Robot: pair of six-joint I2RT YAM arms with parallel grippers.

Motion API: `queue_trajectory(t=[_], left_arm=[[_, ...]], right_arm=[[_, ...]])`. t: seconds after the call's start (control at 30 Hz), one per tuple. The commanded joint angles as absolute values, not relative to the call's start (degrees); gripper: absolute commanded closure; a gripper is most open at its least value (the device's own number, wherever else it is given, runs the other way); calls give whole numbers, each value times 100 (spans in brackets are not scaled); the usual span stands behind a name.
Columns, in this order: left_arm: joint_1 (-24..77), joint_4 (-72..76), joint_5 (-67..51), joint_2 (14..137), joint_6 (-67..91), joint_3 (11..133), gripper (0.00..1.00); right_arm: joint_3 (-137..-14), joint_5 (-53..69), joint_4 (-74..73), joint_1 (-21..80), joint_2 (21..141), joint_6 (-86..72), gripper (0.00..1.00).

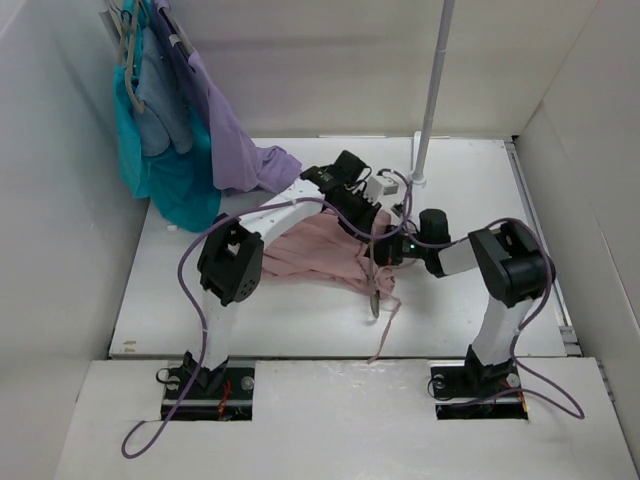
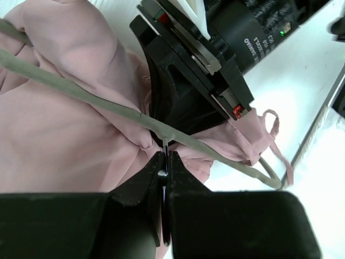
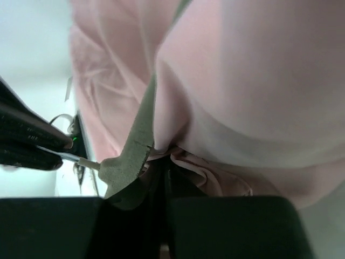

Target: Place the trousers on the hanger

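Observation:
The dusty-pink trousers (image 1: 315,255) lie bunched in the middle of the table, partly lifted between the two arms. The thin grey hanger (image 1: 374,288) hangs at their right side; its bar (image 2: 81,94) crosses the pink cloth (image 2: 59,140) in the left wrist view. My left gripper (image 2: 164,154) is shut on the hanger's metal hook wire just under the bar. My right gripper (image 3: 164,162) is shut on a fold of the trousers (image 3: 242,91) right beside the hanger's bar (image 3: 137,140). In the top view both grippers meet there, the left (image 1: 374,234) and the right (image 1: 388,254).
A teal garment (image 1: 170,170) and a lilac garment (image 1: 235,145) hang on pale hangers at the back left. A white pole (image 1: 432,90) stands at the back right on the table (image 1: 480,200). White walls enclose the table. A pink drawstring (image 1: 382,335) trails toward the front edge.

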State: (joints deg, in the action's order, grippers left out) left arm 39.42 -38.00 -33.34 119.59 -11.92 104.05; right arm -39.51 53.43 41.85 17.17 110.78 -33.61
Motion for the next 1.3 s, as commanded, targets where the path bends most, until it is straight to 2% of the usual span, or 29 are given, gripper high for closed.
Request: queue_trajectory(t=[0.0, 0.17, 0.23, 0.33, 0.53, 0.57, 0.77, 0.9, 1.0, 1.17, 1.27], left_arm=[[4421, -2602, -3446, 12217, -1221, 10284, 100], [4649, -2602, -3042, 12217, -1222, 10222, 100], [4710, -2602, -2884, 12217, -1222, 10222, 100], [4772, -2602, -2673, 12164, -1222, 10222, 100], [4834, -2654, -2418, 12164, -1283, 10222, 100], [4886, -2707, -2417, 12164, -1283, 10222, 100], [4887, -2707, -2285, 12164, -1283, 10222, 100], [4939, -2760, -2285, 12217, -1335, 10327, 100], [4939, -2812, -2285, 12270, -1336, 10397, 100], [4939, -2865, -2285, 12322, -1336, 10573, 100], [4939, -2865, -2285, 12375, -1336, 10635, 100]], right_arm=[[-3560, 4431, 1931, 1460, 10654, -2725, 88], [-3419, 4325, 1706, 1152, 9951, -3303, 69], [-3480, 4062, 1400, 1073, 9818, -3471, 65], [-3480, 3257, 933, 941, 9440, -3744, 63], [-3646, 2428, -15, 624, 8878, -3683, 63], [-3700, 1947, -235, 624, 8790, -3613, 62], [-4016, 1600, -1106, 677, 7990, -3393, 55], [-4342, 872, -1871, 677, 7551, -3340, 54], [-4395, 809, -1925, 729, 7286, -3130, 54], [-4071, 1896, -1243, 1238, 7233, -2813, 55], [-4017, 2030, -994, 1485, 7435, -2961, 55]])
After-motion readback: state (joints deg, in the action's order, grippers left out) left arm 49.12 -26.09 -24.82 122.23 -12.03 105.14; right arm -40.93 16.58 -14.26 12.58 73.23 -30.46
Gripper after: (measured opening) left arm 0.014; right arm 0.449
